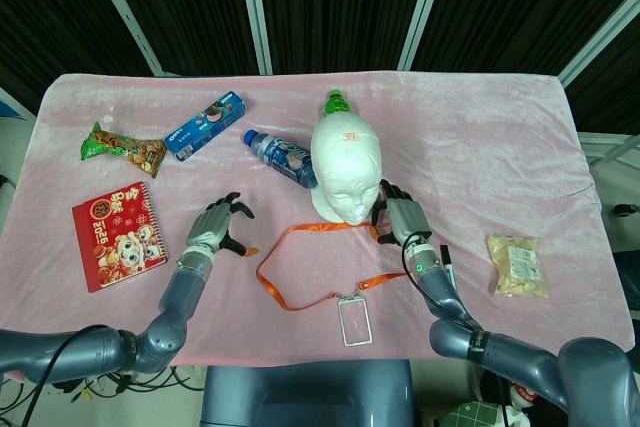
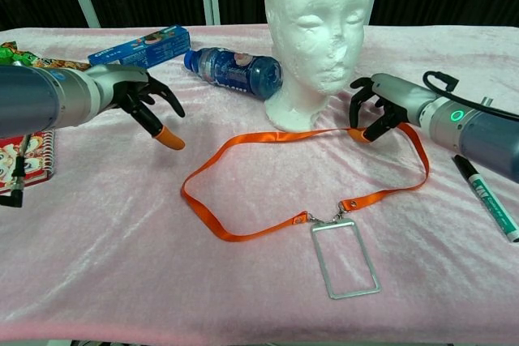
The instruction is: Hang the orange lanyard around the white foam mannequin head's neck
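Lanyard (image 2: 268, 176) work is at its start. Right hand (image 2: 379, 109) pinches the orange strap beside the mannequin head (image 2: 316, 30). Left hand (image 2: 146, 101) hovers with fingers spread, holding nothing, near the loop's left side. The whole loop and badge holder (image 2: 345, 258) lie flat on the table (image 2: 97, 232); lifting it over the head remains.

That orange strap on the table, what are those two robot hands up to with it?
The orange lanyard lies in a loop on the pink cloth in front of the white foam head, not yet around its neck. The right hand is at the strap's far end beside the head, fingertips on it; whether it is actually gripped is unclear. The left hand hovers open near the loop's other side.
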`<state>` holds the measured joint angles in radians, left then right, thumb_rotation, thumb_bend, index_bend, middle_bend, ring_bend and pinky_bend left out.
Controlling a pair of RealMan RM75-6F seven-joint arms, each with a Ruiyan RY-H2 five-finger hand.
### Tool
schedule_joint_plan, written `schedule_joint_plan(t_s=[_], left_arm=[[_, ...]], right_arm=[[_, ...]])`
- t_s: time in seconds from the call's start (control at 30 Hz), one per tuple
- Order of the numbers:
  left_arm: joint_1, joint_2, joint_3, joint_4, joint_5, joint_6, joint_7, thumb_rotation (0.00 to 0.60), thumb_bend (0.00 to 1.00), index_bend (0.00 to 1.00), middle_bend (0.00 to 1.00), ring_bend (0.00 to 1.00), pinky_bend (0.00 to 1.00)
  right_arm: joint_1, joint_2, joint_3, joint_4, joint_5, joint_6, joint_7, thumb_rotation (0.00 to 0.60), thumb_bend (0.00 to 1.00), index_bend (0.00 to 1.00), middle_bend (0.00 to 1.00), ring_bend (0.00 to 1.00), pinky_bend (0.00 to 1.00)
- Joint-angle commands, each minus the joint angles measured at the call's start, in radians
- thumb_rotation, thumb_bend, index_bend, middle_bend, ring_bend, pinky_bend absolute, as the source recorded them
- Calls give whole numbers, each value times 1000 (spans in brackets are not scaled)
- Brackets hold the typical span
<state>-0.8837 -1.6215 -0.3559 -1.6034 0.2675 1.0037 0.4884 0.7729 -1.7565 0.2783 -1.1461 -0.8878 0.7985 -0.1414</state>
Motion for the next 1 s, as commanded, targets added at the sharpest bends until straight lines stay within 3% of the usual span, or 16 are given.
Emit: schedule_joint_plan(t_s=[0.03, 0.3, 0.67, 1.0], left_arm=[[-27, -15, -7, 6, -34, 8, 27, 600, 64, 359, 44, 0, 0], [-79, -44, 13, 11, -96, 39, 102, 600, 127, 405, 44, 0, 0], [-104, -89, 49, 50, -91, 67, 147, 600, 149, 435, 44, 0, 0], [-94, -116, 13, 66, -78, 43, 88, 600, 149, 443, 45, 0, 0]], right_arm=[[0, -1, 0, 1, 0, 0, -1, 600, 403, 690, 43, 80, 128], [-4, -2, 0, 4, 1, 2, 0, 600, 403, 691, 42, 80, 128], [-10, 1, -1, 5, -2, 3, 7, 600, 404, 691, 42, 80, 128], [-13, -1, -1, 13, -6, 0, 12, 600, 404, 695, 42, 80, 128]])
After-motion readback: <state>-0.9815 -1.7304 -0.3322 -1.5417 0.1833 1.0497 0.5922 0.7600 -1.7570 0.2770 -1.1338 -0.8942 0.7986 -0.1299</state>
